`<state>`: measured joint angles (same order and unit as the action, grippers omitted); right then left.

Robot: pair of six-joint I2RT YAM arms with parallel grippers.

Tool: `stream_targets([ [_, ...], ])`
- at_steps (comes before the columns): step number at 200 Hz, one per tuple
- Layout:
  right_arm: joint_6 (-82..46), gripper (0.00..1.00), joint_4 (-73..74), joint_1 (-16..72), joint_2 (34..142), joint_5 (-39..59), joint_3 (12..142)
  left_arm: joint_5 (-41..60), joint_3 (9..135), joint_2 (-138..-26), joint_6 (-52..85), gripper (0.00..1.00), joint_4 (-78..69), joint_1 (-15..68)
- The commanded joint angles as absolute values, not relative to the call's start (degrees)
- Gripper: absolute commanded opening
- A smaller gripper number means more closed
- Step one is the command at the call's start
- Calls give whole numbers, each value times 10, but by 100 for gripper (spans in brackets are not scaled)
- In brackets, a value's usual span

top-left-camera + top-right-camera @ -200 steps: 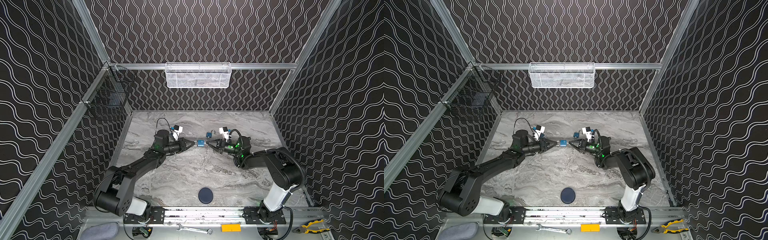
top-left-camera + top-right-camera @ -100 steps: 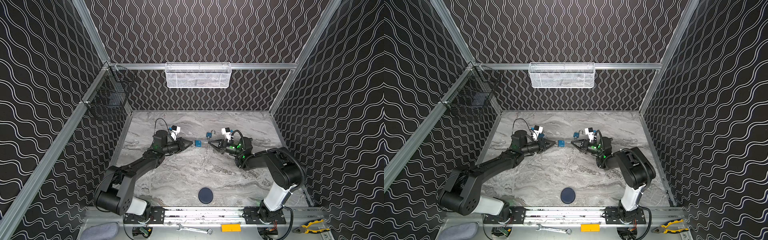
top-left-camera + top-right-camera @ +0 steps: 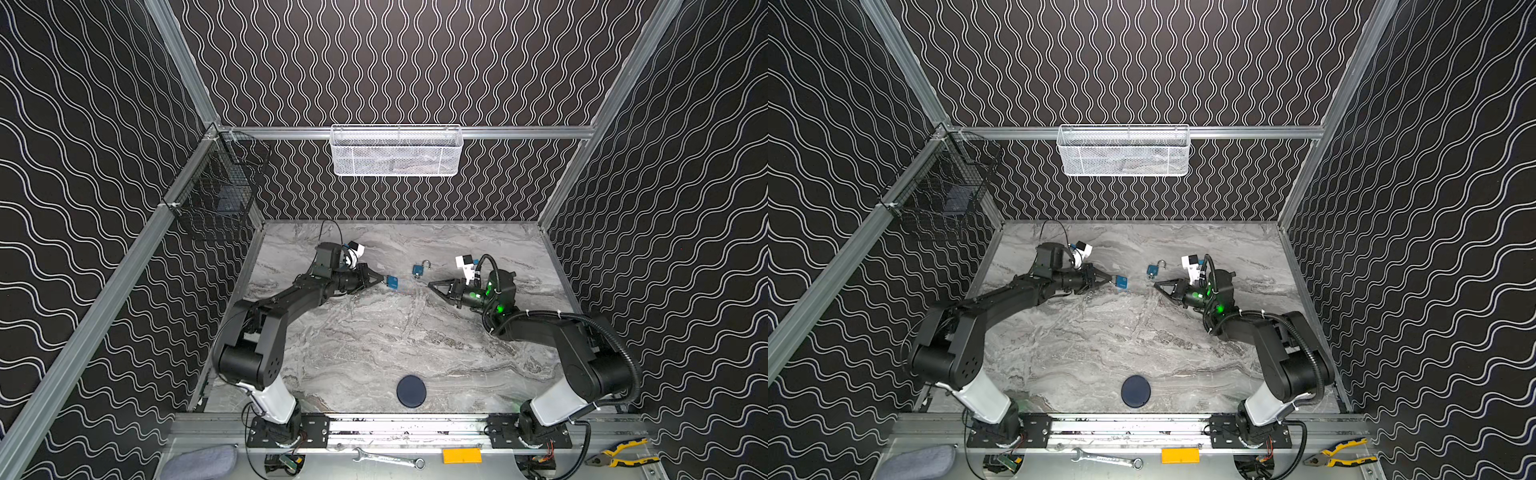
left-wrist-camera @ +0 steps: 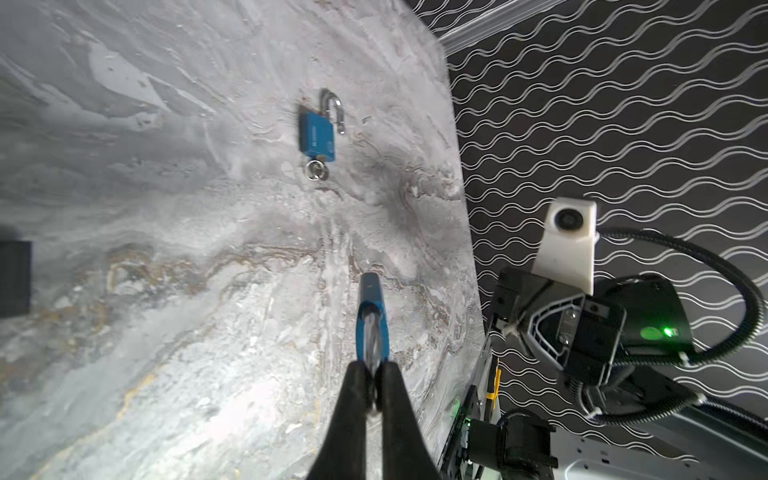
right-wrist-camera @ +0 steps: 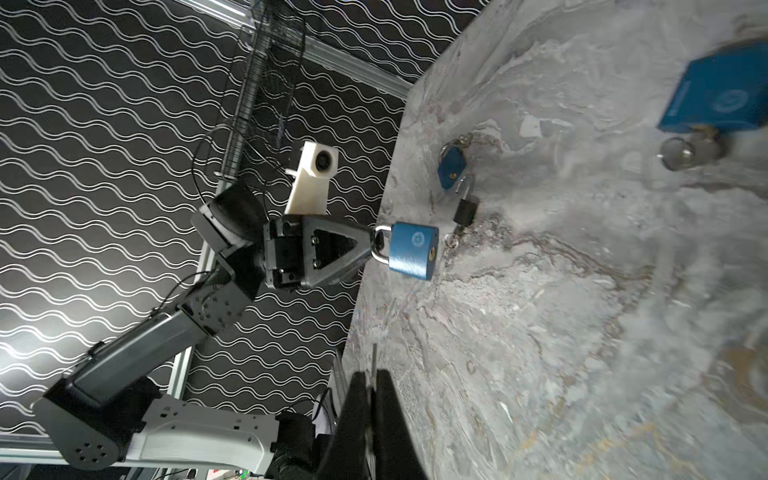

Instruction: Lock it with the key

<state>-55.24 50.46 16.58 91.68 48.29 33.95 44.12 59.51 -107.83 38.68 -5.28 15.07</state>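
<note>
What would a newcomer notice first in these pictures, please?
The left gripper, mid-table, holds a blue padlock by its shackle. Facing it, the right gripper pinches a key between its fingers. Just beyond them an open second padlock lies on the table.

There are three blue padlocks [image 5: 413, 251], one black padlock [image 5: 463, 211], two baskets [image 3: 397, 160], one dark disc [image 3: 411, 391] and one wrench [image 3: 388, 459].

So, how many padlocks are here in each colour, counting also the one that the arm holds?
Blue padlocks: 3 (held padlock, large padlock, small padlock)
Black padlock: 1
Total: 4
</note>
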Motion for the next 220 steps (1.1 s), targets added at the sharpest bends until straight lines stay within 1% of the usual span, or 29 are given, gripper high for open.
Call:
stream_targets([
  [1, -479, 0, 409, 162, 907, 470, 339, 459, 643, -1115, 336, 0, -20, 143],
  [21, -457, 0, 383, 161, 902, 459, 331, 464, 702, -1162, 310, 0, 8, 135],
  [59, -426, 0, 334, 160, 893, 437, 330, 471, 833, -1260, 236, 0, 117, 127],
  [98, -415, 0, 315, 144, 895, 446, 329, 446, 919, -1302, 179, 0, 206, 122],
  [144, -402, 0, 292, 132, 911, 459, 350, 495, 1020, -1380, 125, 0, 276, 99],
  [155, -397, 0, 282, 131, 914, 460, 357, 491, 1050, -1399, 101, 0, 313, 95],
  [220, -367, 0, 230, 127, 919, 453, 387, 481, 1168, -1477, 59, 0, 401, 84],
])
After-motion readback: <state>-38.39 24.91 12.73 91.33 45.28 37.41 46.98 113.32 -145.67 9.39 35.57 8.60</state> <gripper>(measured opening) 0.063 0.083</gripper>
